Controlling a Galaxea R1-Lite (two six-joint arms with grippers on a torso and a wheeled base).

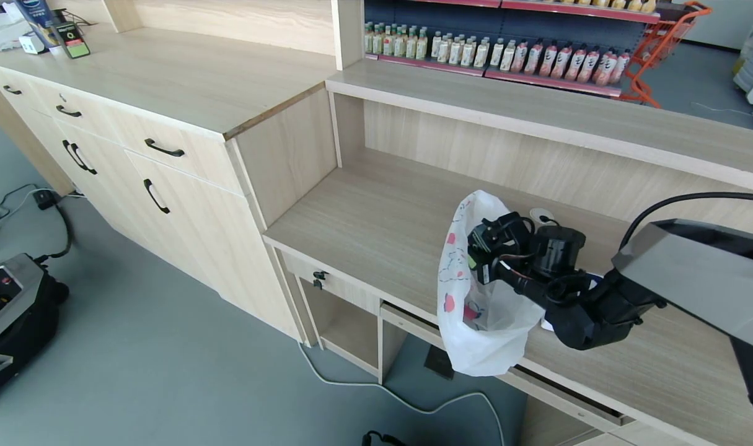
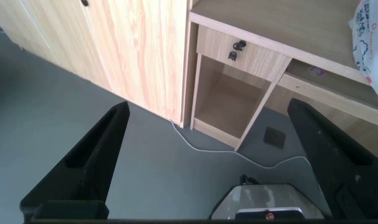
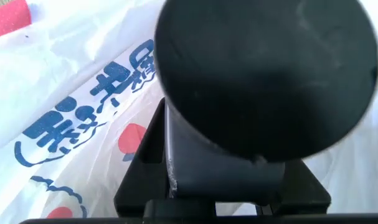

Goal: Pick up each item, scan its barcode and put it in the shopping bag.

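Gripper (image 1: 480,246) (right) half-hidden inside shopping bag (image 1: 469,347)

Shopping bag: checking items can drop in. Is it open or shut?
Open: the shopping bag gapes wide, with the right gripper at its mouth.

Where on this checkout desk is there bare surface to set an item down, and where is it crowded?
The lower desk lies bare from the cabinet side across to the shopping bag. The taller counter top is bare, bar its far corner. Crowded: at the bag, where the right arm sits over its mouth, with a small white object behind.
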